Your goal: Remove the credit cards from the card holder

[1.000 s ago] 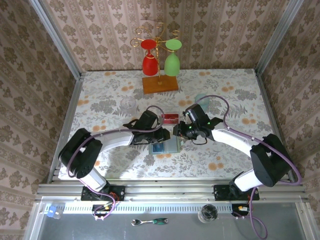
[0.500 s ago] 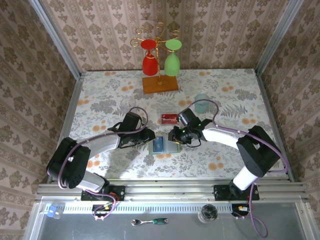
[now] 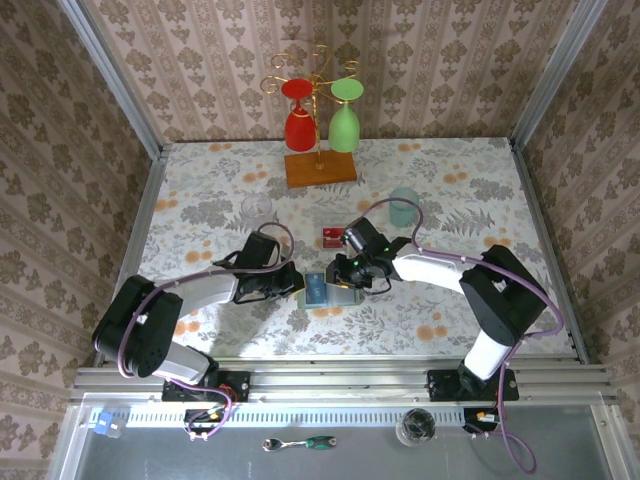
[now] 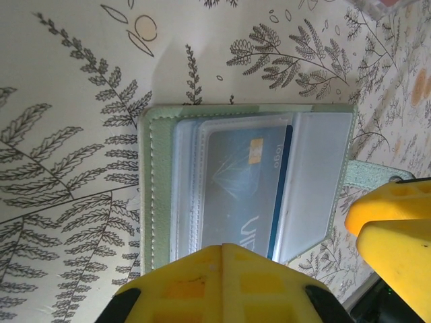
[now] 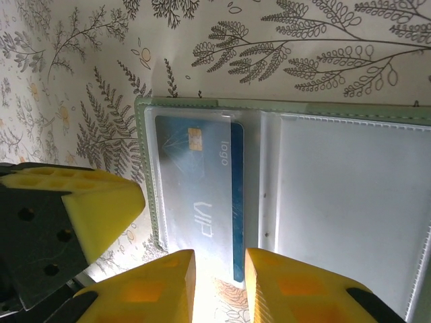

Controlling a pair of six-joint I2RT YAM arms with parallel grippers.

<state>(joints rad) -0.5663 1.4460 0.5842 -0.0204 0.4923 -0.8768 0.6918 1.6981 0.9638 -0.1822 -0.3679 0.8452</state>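
Note:
The card holder (image 3: 330, 296) lies open and flat on the flowered table, its green rim (image 4: 158, 188) and clear pockets (image 5: 350, 202) facing up. A blue credit card (image 4: 242, 182) (image 5: 192, 202) sits in the left pocket, with its dark edge sticking out toward the fold. A red credit card (image 3: 332, 236) lies on the table behind the holder. My left gripper (image 3: 297, 284) (image 4: 225, 259) is shut, its tip over the holder's left edge. My right gripper (image 3: 345, 275) (image 5: 219, 269) is over the holder with its jaws apart, astride the blue card's exposed corner.
A wooden base (image 3: 320, 168) at the back carries a gold rack with a red and a green glass. A clear glass (image 3: 257, 208) stands back left, a pale teal cup (image 3: 403, 205) back right. Metal rails edge the table.
The left gripper drew back left, then closed at the holder's left edge. The right gripper slid left over the holder, uncovering the teal cup.

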